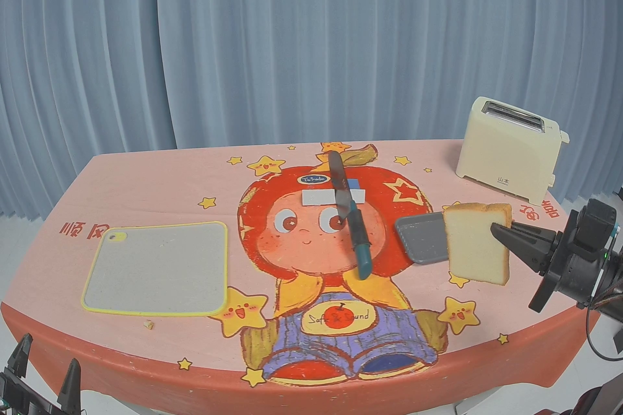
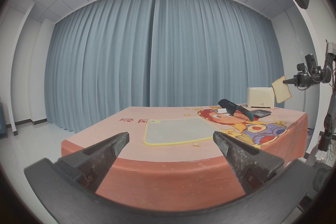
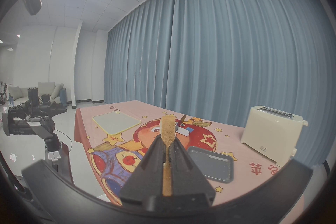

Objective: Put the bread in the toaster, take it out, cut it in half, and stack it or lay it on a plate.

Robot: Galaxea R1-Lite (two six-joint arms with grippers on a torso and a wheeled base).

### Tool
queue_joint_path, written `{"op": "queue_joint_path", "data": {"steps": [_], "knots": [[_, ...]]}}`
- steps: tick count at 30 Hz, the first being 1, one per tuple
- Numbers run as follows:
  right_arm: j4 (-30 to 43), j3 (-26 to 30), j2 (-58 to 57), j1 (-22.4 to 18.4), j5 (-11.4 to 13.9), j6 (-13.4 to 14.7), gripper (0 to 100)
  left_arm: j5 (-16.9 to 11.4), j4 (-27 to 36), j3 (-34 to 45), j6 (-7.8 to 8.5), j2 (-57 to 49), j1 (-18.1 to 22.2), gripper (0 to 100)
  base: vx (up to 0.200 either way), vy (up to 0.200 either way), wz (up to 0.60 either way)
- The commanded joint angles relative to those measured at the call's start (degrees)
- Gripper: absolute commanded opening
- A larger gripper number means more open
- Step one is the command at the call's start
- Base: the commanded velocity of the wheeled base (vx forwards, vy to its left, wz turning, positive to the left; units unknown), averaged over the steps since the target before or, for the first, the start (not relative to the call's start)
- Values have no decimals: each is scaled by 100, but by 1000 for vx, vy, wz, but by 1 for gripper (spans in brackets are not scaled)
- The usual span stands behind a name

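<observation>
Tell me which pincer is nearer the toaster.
Right. The right pincer, shut on the bread, is in front of the toaster; the left pincer is at the table's opposite front corner.

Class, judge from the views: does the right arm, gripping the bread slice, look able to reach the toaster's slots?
Probably yes. The bread hangs in the right jaws above the table, the toaster stands close beyond it, slots facing up, and nothing stands between them.
</observation>
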Motion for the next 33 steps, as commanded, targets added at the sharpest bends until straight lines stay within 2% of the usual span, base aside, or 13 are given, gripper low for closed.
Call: {"op": "queue_joint_path", "data": {"steps": [1, 12, 24, 27, 30, 33], "knots": [[-5, 1, 26, -1, 2, -6, 0, 1, 7, 101, -11, -84, -2, 100, 0, 0, 0], [4, 45, 26, 315, 11, 12, 0, 1, 7, 101, -11, -84, -2, 100, 0, 0, 0], [-40, 37, 167, 430, 19, 82, 0, 1, -2, 101, -11, -84, 7, 100, -200, 0, 0], [-75, -25, 281, 447, 19, 170, 0, 1, -2, 101, -11, -84, 7, 100, 0, 0, 0], [-84, -42, 387, 447, 19, 310, 0, 1, -2, 101, -11, -84, -2, 100, 0, 200, 0], [-93, -113, 518, 456, 19, 337, 0, 1, -2, 101, -11, -84, -2, 100, 0, 200, 0]]}}
